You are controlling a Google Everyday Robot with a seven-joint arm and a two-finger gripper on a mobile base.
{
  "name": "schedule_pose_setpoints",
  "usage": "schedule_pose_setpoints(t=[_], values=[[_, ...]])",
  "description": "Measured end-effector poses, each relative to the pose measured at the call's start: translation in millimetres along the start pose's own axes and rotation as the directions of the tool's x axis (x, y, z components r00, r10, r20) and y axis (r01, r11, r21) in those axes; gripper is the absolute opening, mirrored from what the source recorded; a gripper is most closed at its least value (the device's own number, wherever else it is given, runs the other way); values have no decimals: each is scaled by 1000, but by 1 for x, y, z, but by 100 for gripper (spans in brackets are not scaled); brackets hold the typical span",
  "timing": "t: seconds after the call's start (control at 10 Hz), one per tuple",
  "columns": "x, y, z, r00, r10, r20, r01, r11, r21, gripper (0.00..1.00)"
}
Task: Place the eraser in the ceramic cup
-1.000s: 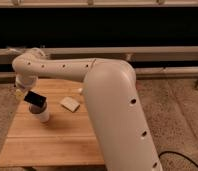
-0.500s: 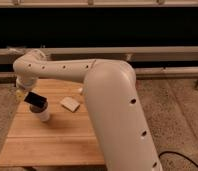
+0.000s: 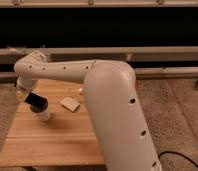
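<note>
The big white arm reaches across the wooden table to its left side, where the gripper hangs low. The eraser sits tilted right at its tip, directly over the ceramic cup and meeting its rim. Clenched or released, I cannot tell. A flat tan piece lies just beside the cup.

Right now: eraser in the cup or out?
Not fully in. The eraser sits tilted over the mouth of the ceramic cup, its black body above the rim, with the gripper at its upper-left end.
</note>
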Motion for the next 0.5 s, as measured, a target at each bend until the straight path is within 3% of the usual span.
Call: schedule_pose_setpoints(t=[0.5], values=[[3,-1,4,1000,-2,3,2,1000,3,3]])
